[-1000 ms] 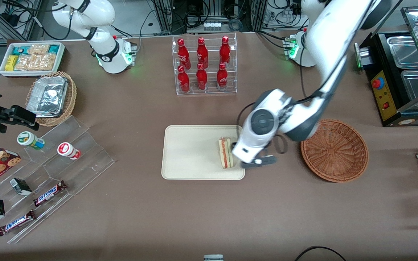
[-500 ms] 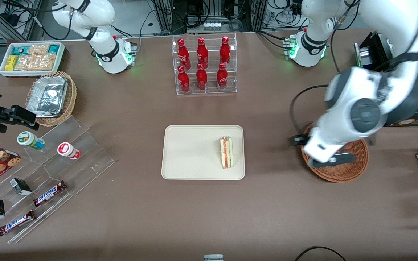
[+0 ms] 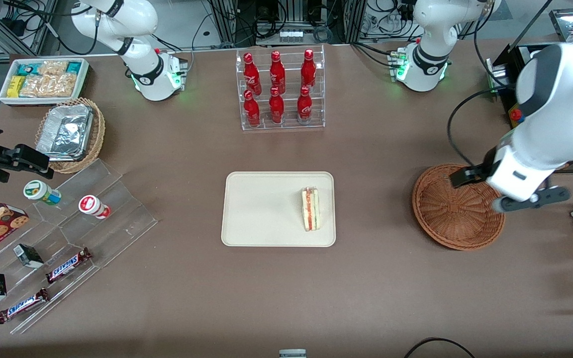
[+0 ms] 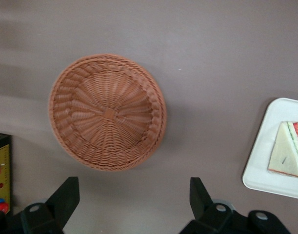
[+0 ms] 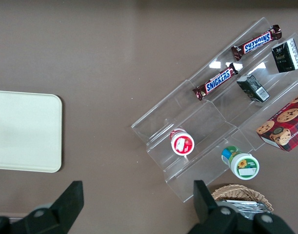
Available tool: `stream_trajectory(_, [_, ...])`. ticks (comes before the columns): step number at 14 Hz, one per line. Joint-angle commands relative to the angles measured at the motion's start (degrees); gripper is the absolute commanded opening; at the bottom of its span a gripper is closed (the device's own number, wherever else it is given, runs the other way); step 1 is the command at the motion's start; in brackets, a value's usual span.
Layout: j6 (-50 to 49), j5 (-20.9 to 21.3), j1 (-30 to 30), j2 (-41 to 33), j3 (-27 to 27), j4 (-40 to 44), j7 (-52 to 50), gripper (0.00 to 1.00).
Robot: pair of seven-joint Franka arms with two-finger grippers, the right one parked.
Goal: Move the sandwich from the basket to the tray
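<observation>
The sandwich (image 3: 311, 209), a pale wedge with red and green filling, lies on the cream tray (image 3: 266, 209), near the tray's end that faces the basket. The reddish-brown wicker basket (image 3: 453, 209) stands empty beside the tray, toward the working arm's end of the table. My left gripper (image 3: 515, 191) hangs high above the basket's rim on the side away from the tray. In the left wrist view the gripper (image 4: 133, 200) is open and empty, with the basket (image 4: 107, 112), the sandwich (image 4: 288, 156) and the tray's corner (image 4: 266, 175) below it.
A clear rack of red bottles (image 3: 280, 89) stands farther from the camera than the tray. A black appliance (image 3: 550, 114) stands close to the working arm. A stepped acrylic shelf with snacks (image 3: 82, 214), a pale wicker basket with foil trays (image 3: 70, 134) and a white snack bin (image 3: 43, 79) lie toward the parked arm's end.
My gripper has left the sandwich on the tray, swung across the basket toward the working arm's end and risen. The sandwich has stayed put.
</observation>
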Motion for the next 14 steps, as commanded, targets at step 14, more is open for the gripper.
stream_trajectory(14, [-10.51,-4.26,-11.35,-11.46,15.28,1.06,15.92,1.00])
